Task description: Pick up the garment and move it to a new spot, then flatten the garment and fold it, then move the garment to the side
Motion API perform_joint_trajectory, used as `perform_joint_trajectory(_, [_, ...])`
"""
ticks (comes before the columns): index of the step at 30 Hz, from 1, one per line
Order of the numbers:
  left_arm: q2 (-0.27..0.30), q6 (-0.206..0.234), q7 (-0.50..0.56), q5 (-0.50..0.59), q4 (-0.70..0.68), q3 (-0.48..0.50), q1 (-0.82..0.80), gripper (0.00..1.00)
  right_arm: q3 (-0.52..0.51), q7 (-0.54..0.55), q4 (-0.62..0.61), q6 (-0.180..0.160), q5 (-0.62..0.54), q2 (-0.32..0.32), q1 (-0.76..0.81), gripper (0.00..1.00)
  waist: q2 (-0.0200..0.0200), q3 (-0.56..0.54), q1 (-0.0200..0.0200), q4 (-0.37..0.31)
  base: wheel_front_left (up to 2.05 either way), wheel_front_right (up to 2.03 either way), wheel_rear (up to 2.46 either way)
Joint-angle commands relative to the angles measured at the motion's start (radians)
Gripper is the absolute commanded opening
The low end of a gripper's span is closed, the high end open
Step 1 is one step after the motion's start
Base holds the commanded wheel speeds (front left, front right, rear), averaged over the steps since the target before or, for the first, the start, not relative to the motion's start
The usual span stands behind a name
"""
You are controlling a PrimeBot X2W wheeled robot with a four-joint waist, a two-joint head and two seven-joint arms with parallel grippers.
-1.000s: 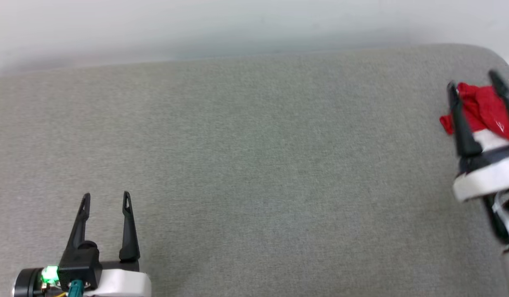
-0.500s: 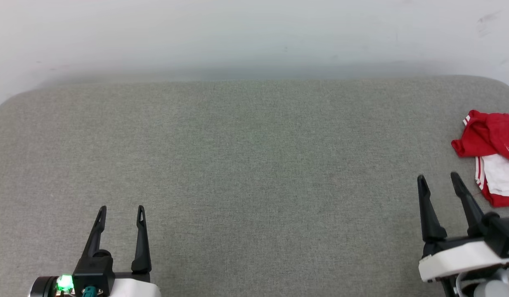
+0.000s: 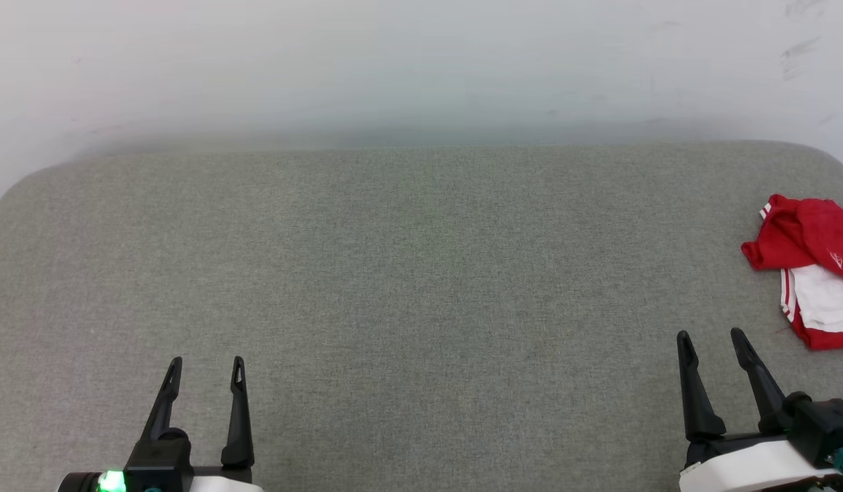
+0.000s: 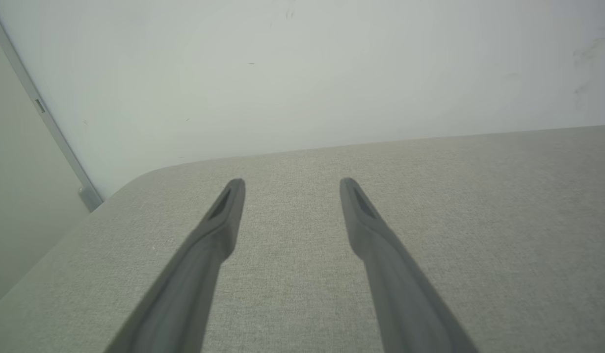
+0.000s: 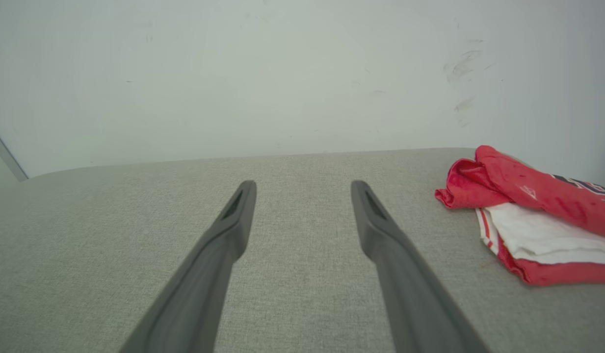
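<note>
Two tools: left gripper (image 3: 206,361) lower left, right gripper (image 3: 710,334) lower right, both with fingers apart and empty. Grey fabric surface (image 3: 421,287) meets white wall (image 3: 421,61) at top. Garment (image 3: 811,266) lies loosely folded at right edge.

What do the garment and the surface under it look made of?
The garment looks like soft matte knit fabric, maybe jersey: it slumps in loose folds. The surface looks like grey woven upholstery, probably padded: visible weave, rounded corners.
</note>
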Motion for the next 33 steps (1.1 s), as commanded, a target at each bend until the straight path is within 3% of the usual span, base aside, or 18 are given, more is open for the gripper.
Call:
perform_joint_trajectory(1, [0.000,-0.003,-0.002,0.000,-0.004,0.001,0.004,1.00,-0.001,0.005,-0.011,-0.001,-0.004,0.005,0.012,1.00,-0.0001,0.000,0.0001,0.000,0.00,0.00,0.00])
perform_joint_trajectory(10, [-0.005,-0.009,-0.002,-0.005,0.007,0.005,0.008,1.00,-0.001,0.022,-0.024,-0.001,-0.011,0.011,0.022,1.00,-0.0001,-0.005,0.0001,0.000,0.00,0.00,0.00])
perform_joint_trajectory(11, [-0.004,-0.008,0.000,-0.003,0.008,0.001,0.004,0.00,-0.001,0.020,-0.017,0.000,-0.010,0.007,0.012,0.00,-0.0001,-0.005,0.0001,0.000,0.00,0.00,0.00])
perform_joint_trajectory(15, [-0.010,-0.008,0.006,-0.009,0.045,-0.006,0.011,0.00,0.001,0.026,0.019,0.000,-0.005,0.008,0.016,0.00,-0.0001,-0.005,0.0001,0.000,0.00,0.00,0.00])
perform_joint_trajectory(33, [-0.013,-0.054,0.077,-0.371,0.096,0.012,-0.046,0.00,-0.001,0.088,0.052,0.000,0.329,0.001,-0.024,0.00,-0.0001,-0.012,0.0001,0.001,0.00,0.00,0.00])
